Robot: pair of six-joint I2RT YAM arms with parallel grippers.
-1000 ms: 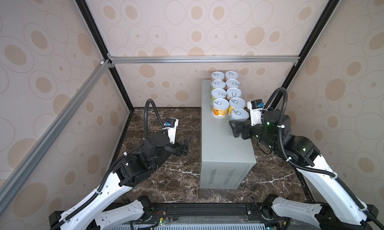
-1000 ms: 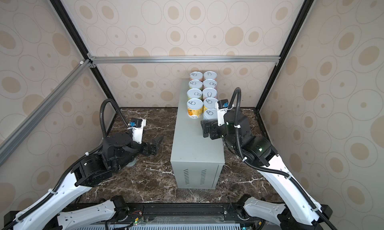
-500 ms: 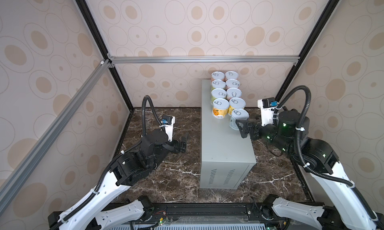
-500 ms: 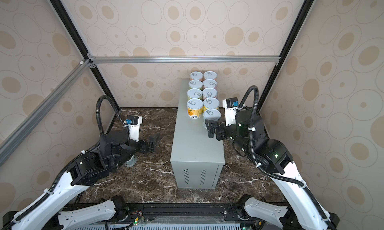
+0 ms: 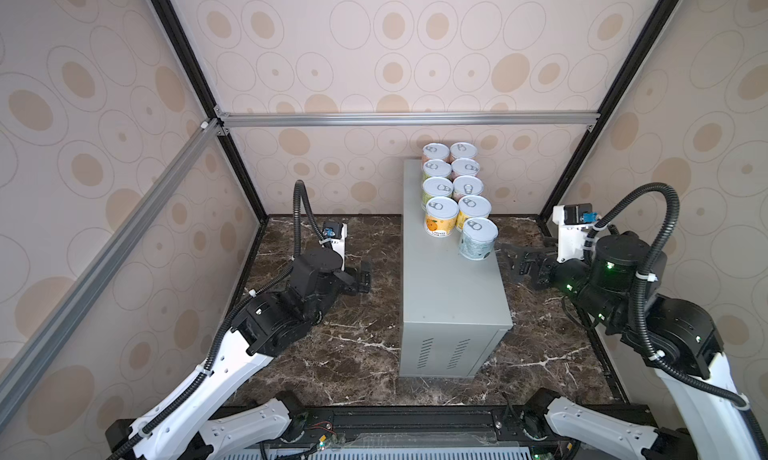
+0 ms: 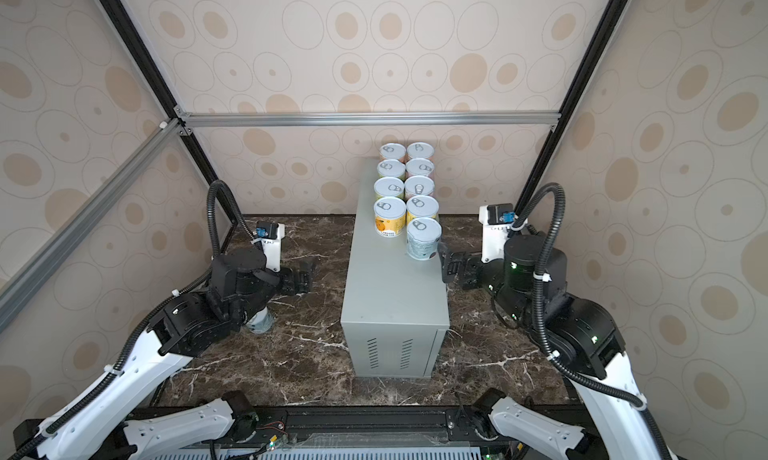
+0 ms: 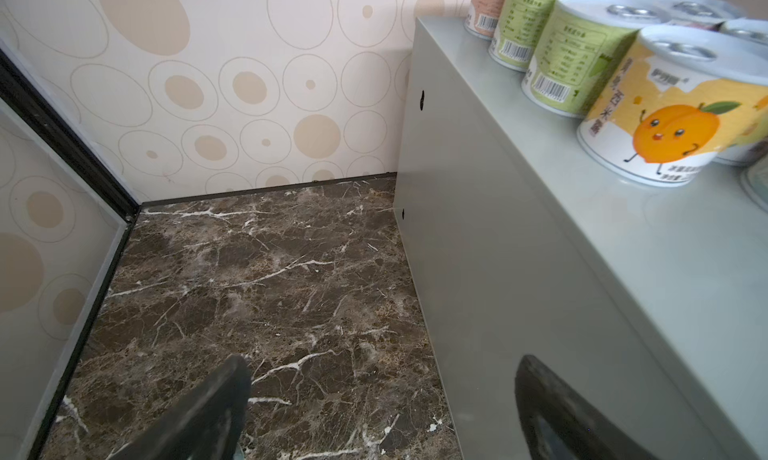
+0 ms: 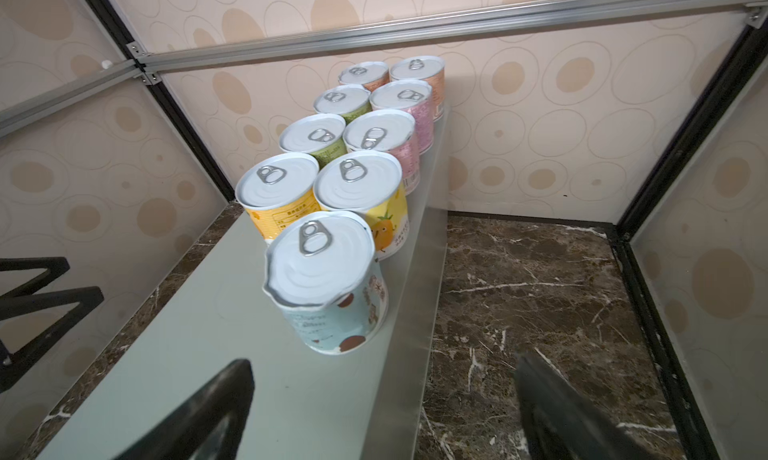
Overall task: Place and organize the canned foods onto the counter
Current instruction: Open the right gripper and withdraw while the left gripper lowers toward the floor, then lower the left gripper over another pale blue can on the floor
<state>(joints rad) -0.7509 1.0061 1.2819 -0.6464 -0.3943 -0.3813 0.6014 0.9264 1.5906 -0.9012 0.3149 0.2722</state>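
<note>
Several cans stand in two tight rows at the far end of the grey counter (image 5: pixel 449 300) (image 6: pixel 395 304). A pale blue can (image 5: pixel 478 239) (image 6: pixel 423 239) (image 8: pixel 328 287) with a dented rim stands alone in front of the right row. My right gripper (image 5: pixel 513 262) (image 6: pixel 446 264) (image 8: pixel 384 395) hangs open and empty just off the counter's right edge, short of that can. Left of the counter, my left gripper (image 5: pixel 365 277) (image 6: pixel 305 277) (image 7: pixel 382 395) is open over the marble, near the orange-label can (image 7: pixel 673 117). Another pale can (image 6: pixel 259 322) shows partly under my left arm.
The dark marble floor (image 5: pixel 357 354) runs on both sides of the counter. Patterned walls with black posts and an aluminium rail (image 5: pixel 407 119) close the cell. The counter's near half (image 8: pixel 187 354) is bare, with vent slots (image 5: pixel 442 354) on its front face.
My right gripper has drawn back to the right, from beside the pale blue can to off the counter's edge. My left arm has moved forward a little. The cans have not moved.
</note>
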